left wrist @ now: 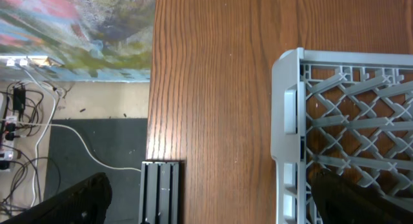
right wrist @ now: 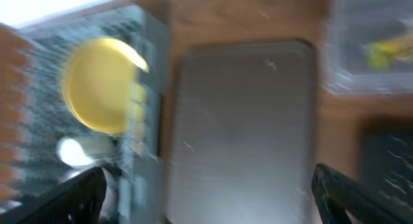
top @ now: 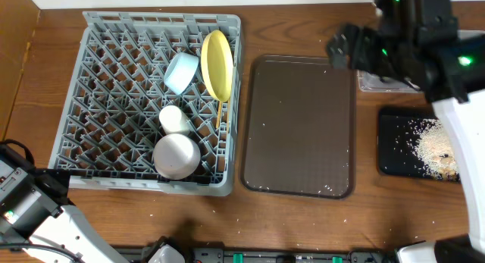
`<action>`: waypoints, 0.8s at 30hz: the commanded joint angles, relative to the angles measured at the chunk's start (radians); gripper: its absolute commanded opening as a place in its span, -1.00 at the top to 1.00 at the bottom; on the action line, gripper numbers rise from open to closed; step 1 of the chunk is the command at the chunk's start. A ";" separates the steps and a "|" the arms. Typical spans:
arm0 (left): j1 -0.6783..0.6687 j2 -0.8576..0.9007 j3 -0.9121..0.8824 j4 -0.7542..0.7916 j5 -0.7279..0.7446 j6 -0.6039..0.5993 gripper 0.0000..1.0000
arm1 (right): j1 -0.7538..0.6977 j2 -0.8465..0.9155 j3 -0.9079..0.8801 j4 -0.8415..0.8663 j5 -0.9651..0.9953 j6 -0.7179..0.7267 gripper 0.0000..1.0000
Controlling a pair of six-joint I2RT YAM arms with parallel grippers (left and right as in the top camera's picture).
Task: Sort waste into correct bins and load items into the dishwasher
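Two dark fingertips [right wrist: 71, 198] of the right gripper [right wrist: 213, 201] stand wide apart at the lower corners of its wrist view, holding and touching nothing. Beneath the gap lies the dark-brown serving tray [right wrist: 245, 133], bare but for a few pale specks. In the upper right of that blurred view sits the clear tub [right wrist: 361, 75] with the yellow-green wrapper [right wrist: 387, 53] inside, and the black bin [right wrist: 387, 166] shows at the right edge. At the left, the yellow plate [right wrist: 100, 85] stands on edge in the grey dish rack [right wrist: 145, 121].

The left gripper [left wrist: 216, 204] likewise has its fingers spread and empty, over bare table beside a corner of the rack.

Seen from overhead, the right arm hides most of the tub at the upper right. Rice-like crumbs [top: 436, 145] are heaped in the black bin's right half. In the rack, the light-blue saucer [top: 182, 72] leans just left of the plate, the chopsticks [top: 220, 111] show just below the plate, the cream cup [top: 174, 119] lies lower, and the pale bowl [top: 176, 155] sits near the bottom rim.
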 commanded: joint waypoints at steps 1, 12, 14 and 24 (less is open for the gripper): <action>0.004 -0.003 0.017 -0.003 -0.013 -0.010 -1.00 | -0.019 -0.045 -0.001 -0.096 0.097 -0.141 -0.99; 0.004 -0.003 0.017 -0.003 -0.013 -0.009 -1.00 | -0.021 -0.256 -0.277 -0.195 0.047 -0.211 -0.75; 0.004 -0.003 0.017 -0.003 -0.013 -0.010 -1.00 | -0.021 -0.321 -0.388 -0.142 0.049 -0.211 -0.77; 0.004 -0.003 0.017 -0.003 -0.013 -0.010 -1.00 | -0.021 -0.451 -0.616 -0.124 -0.003 -0.181 -0.99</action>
